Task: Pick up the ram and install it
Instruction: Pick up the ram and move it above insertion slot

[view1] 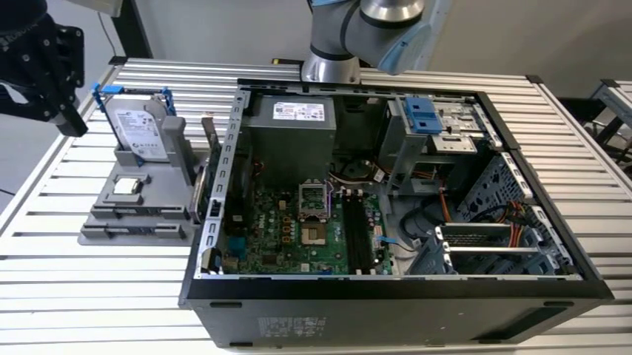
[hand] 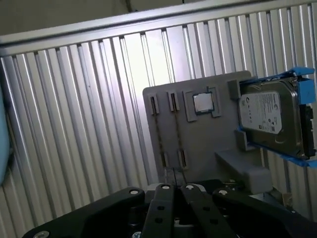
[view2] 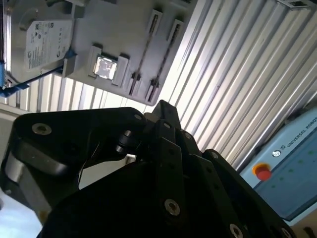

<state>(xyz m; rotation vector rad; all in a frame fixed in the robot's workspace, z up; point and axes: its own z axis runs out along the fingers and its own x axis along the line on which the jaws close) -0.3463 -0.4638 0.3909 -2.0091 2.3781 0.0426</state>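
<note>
Closed, empty fingers (hand: 163, 198) apart from the ram (hand: 158, 131) in the grey holder (hand: 208, 139)

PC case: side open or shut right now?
Open. In the exterior view the PC case has no side cover, and the motherboard, its black slots and the power supply lie exposed.

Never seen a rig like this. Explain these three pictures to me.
The exterior view shows a robot arm at the far side of a slatted metal table, with an open computer case on it. The two wrist views come from cameras riding on the arm, looking past its black gripper. Beside the case sits a grey holder with a hard drive, a square processor chip and two thin sticks of ram standing on edge in slots. The gripper hangs above the holder; the ram is not yet lifted.
</note>
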